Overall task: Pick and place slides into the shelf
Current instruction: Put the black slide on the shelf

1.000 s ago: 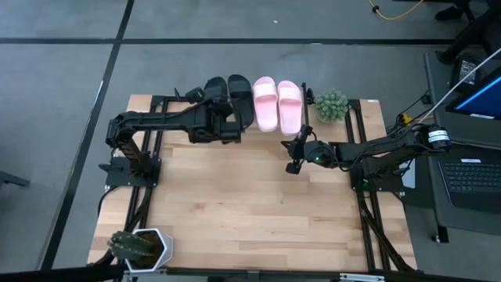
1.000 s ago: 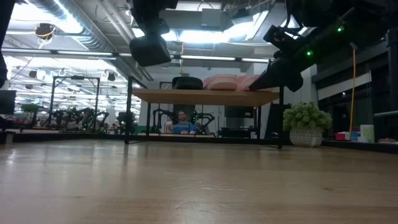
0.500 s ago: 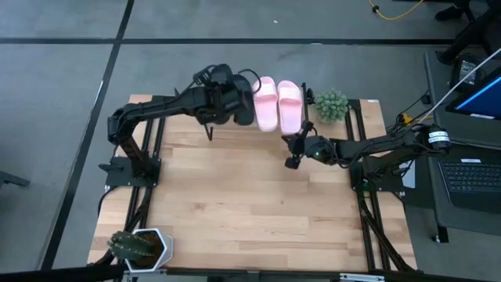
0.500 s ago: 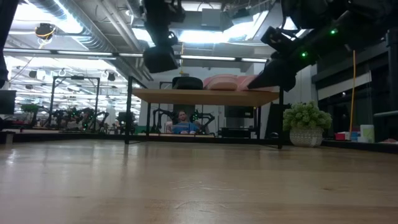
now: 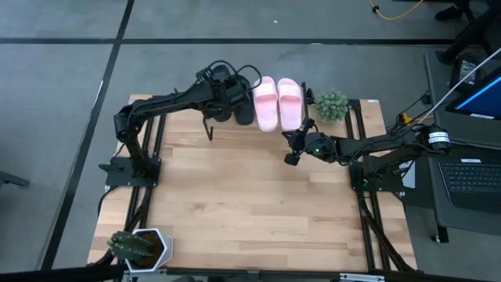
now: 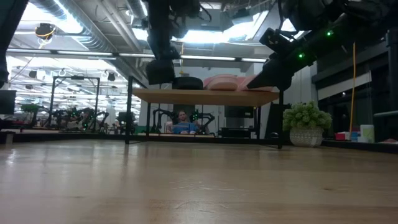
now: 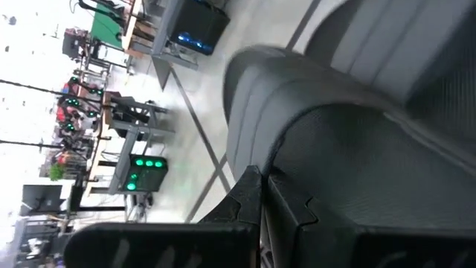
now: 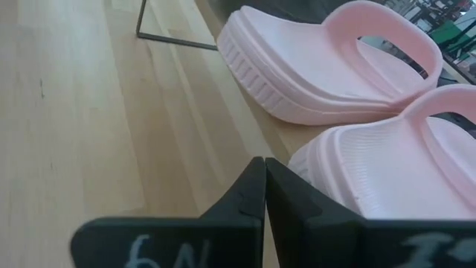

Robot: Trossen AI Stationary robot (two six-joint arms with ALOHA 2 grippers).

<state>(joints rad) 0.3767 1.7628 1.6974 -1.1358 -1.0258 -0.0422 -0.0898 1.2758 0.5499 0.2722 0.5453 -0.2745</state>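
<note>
My left hand (image 5: pixel 221 88) hovered clenched over the black slides (image 5: pixel 235 100) on the shelf (image 6: pixel 205 96), nudging them straight; my right hand (image 5: pixel 291 149), clenched empty, waited beside the pink slides (image 5: pixel 278 102).

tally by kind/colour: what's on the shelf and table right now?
Pale pink slides: 2, on the shelf
Black slides: 2 visible; left gripper covers that end
Green potted plants: 2
Total visible: 6, plus the shelf

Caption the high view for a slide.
Two pink slides rest on the shelf beside black slides; the left claw hovers over the black ones, the right claw waits nearby.
</note>
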